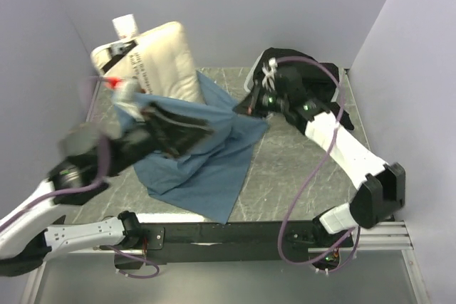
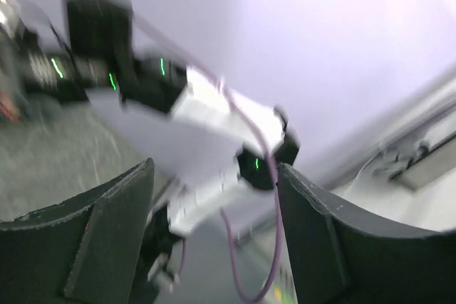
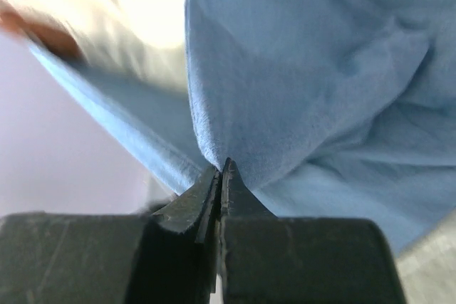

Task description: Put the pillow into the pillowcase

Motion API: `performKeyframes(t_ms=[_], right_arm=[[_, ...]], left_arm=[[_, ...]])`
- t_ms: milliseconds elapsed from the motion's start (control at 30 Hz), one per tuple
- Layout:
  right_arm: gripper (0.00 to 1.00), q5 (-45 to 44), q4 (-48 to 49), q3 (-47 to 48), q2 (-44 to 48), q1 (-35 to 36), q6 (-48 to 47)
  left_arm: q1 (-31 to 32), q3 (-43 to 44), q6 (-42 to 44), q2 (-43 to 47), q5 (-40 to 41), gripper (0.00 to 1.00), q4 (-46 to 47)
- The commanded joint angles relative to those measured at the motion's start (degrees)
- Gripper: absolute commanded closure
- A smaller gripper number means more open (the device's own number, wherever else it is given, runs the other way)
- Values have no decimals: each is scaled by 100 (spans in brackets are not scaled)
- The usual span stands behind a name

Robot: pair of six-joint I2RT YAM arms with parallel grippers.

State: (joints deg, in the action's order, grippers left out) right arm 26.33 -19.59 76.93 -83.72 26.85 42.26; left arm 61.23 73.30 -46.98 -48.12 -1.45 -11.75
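1. The pillow [image 1: 153, 58] stood at the far left of the desk [image 1: 299, 165], close to the back wall. Its long axis ran from the far left toward the near right in the overhead view.
2. Its far end, with a black stripe and lines of dark text, stuck out free. Its near end sat in the mouth of the pillowcase [image 1: 203, 158].
3. The pillowcase lay wrinkled across the middle of the desk. It spread from the pillow toward the near edge, where one corner reached the black rail [image 1: 214, 233].
4. The right tool [image 3: 221, 169] was pinched tight on a small fold of the pillowcase at the cloth's right edge. The blue cloth fanned away from the closed tips, and the pillow showed there only as a cream blur.
5. The left tool [image 2: 214, 176] stood wide, with nothing between its fingers [image 2: 107, 240]. From overhead it was a blurred dark shape above the pillowcase, just near of the pillow.
6. The left wrist view faced across to the right arm [image 2: 214, 108] and the pale wall, not to the cloth.
7. A small red and white patch showed beside the pillow's left edge, too blurred to identify.
8. Pale lavender walls [image 1: 235, 5] closed in the desk at the back and on both sides. A purple cable [image 1: 303, 190] hung along the right arm.
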Motion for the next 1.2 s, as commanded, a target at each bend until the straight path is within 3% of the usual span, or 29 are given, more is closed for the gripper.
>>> performKeyframes(t_ms=[0,133,233,367,433,567,633,667,700,733,767,800,900,1067,1167], right_arm=[[100,-268,342,-1744,1268,4,-402],[100,-498,692,-3093,1631,-215,-464],[100,-278,1237,-3824,1553,-347,-359],[100,-13,1881,-3967,921,-190,-200],[100,-258,1706,-3581,674,91,-279],[100,-829,925,-2676,427,268,-376],[100,-1102,573,-2026,374,373,-411],[100,-1182,292,-1815,357,400,-446],[100,-1287,185,-1395,357,417,-438],[100,-1323,97,-1156,348,435,-438],[100,-1358,-217,-884,270,505,-473],[100,-1480,-429,-211,217,558,-517],[100,-1753,-1142,1099,14,777,-614],[100,-1702,-1845,2335,-118,945,-798],[100,-1482,-2213,3384,-362,953,-921]], left_arm=[[12,500,268,513,2431,27,-1275],[20,432,-48,890,4410,26,-2094],[12,-42,-389,1215,6053,15,-2157],[12,-728,56,1305,6693,9,-1411],[12,-773,303,982,6387,6,-1233],[-233,-247,522,-3,5343,2,-1795],[-1040,0,462,-476,3887,5,-1971],[-1809,-43,444,-557,3324,6,-1832],[-2182,-226,401,-628,2318,7,-1692],[-2542,-341,348,-707,1942,6,-1508],[-3286,-447,226,-777,1582,5,-1132],[-3685,-561,120,-874,647,5,-963],[-5066,-658,-442,-1567,-1104,6,-148],[-6428,-562,-1258,-3000,-2051,1,997],[-6720,-230,-1506,-3966,-2368,1,1429]])
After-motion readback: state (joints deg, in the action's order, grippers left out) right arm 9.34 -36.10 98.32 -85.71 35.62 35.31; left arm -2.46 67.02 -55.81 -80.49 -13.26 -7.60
